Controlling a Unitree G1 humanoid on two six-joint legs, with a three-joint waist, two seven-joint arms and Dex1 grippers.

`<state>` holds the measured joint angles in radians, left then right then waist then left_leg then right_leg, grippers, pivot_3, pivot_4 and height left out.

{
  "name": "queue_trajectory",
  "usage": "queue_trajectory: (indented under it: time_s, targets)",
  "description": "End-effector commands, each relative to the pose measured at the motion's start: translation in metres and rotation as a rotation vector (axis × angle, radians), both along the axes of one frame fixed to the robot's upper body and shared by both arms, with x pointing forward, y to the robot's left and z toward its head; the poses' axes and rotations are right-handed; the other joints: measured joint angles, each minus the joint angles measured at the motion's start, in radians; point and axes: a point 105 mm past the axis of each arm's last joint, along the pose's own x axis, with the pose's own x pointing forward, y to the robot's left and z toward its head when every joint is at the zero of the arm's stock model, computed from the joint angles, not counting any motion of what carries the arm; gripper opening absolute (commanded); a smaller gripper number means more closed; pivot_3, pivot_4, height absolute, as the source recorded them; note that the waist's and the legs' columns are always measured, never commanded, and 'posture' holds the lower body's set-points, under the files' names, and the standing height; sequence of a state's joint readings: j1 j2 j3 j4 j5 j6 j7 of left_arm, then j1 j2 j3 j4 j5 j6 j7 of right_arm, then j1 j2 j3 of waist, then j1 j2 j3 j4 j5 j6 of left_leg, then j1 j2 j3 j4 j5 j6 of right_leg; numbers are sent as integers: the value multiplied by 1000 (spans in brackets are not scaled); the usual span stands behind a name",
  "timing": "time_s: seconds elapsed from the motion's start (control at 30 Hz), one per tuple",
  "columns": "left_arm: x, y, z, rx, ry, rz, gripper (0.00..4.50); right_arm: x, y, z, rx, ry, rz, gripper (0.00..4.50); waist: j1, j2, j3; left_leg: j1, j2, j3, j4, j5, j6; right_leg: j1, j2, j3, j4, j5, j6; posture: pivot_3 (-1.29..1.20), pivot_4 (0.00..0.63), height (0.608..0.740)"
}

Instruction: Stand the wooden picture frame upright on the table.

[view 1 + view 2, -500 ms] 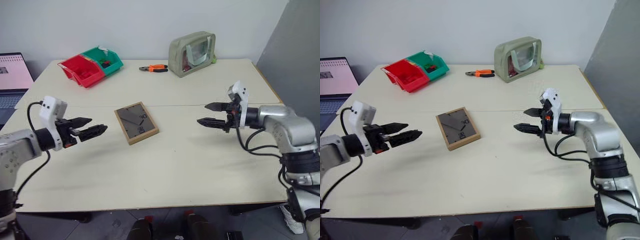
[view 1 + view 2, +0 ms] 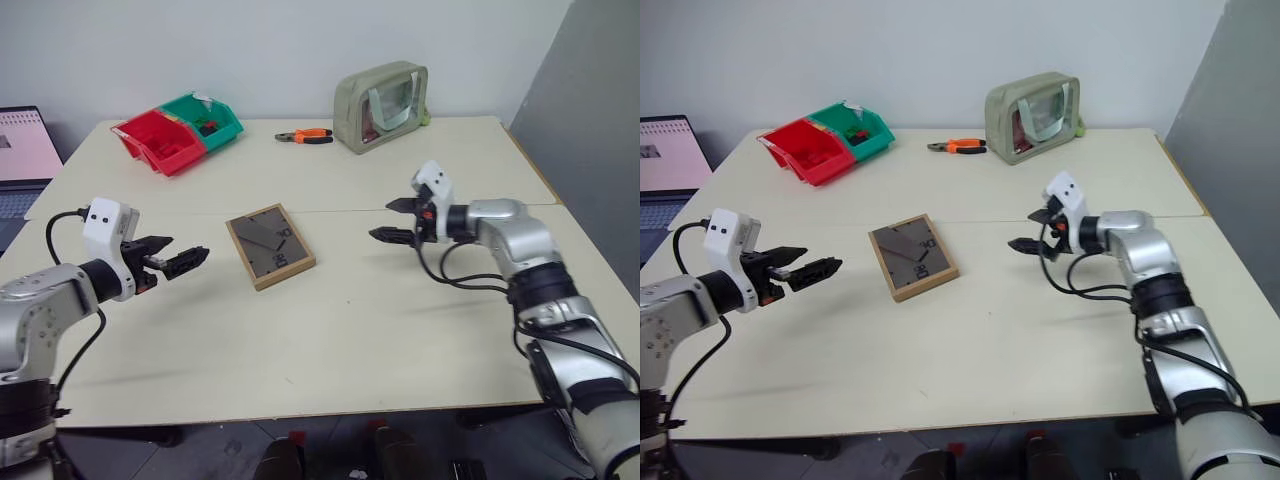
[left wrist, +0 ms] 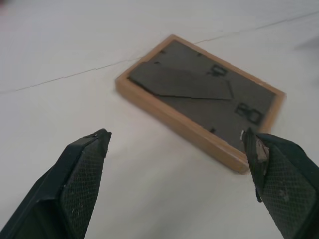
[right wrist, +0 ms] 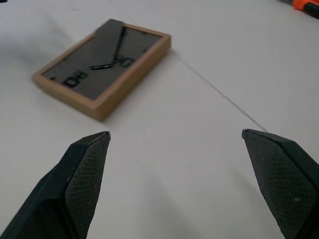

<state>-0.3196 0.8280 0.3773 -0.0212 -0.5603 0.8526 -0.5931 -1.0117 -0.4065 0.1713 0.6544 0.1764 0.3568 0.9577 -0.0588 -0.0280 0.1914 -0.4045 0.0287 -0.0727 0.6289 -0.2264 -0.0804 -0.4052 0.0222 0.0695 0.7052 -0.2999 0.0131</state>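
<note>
**Frame flat, both pincers spread**

Lying flat on the table [image 2: 380, 340], dark back up, near the middle seam: the wooden picture frame [image 2: 270, 245]. Hovering left of it, fingers spread and pinching nothing: the left gripper [image 2: 182, 260]. Hovering right of it, well apart, likewise spread wide and empty: the right gripper [image 2: 392, 220]. Along the far edge: red and green bins [image 2: 180, 132], pliers [image 2: 306, 136], a green pouch [image 2: 384, 94].

Right gripper [image 4: 175, 137] spread wide, two black fingers [image 4: 82, 174] apart over the table [image 4: 164, 164]. Ahead, the wooden picture frame [image 4: 104, 67] lies flat, dark back up, beside the seam [image 4: 219, 97]. Orange tool [image 4: 306, 6] at the far edge.
</note>
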Motion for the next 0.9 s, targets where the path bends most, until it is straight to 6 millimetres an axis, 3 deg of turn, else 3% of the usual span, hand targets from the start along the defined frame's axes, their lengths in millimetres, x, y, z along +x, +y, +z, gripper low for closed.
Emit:
queue_trajectory:
  time_s: [0.03,0.23,0.57,0.63,0.9]
  targets:
    - [18,15,4,33,-84,181,3682,20,18,9,5,-111,-88,3770,2,0,0,-1,0,0,0,0,0,0,-1,0,0,0,0,0,150,740]
    - [44,-10,-13,4,-83,222,2448,29,58,-9,19,-123,-135,2298,3,-1,0,-2,0,-1,1,0,0,0,-6,-2,0,1,1,0,150,740]
    - [61,-33,-39,1,-21,195,424,26,94,-33,18,-74,-171,57,1,-1,-1,-2,-1,-2,1,0,0,0,-7,-3,1,1,1,0,150,740]
    - [64,-47,-44,-15,-6,162,12,22,104,-40,28,-47,-164,0,0,-1,-1,-2,-1,-2,1,0,0,0,-7,-3,2,1,1,0,150,740]
    - [60,-73,-61,-37,72,80,12,10,122,-51,73,8,-114,0,1,-1,-1,-2,-1,-2,1,0,0,-1,-7,-3,4,1,1,0,150,740]
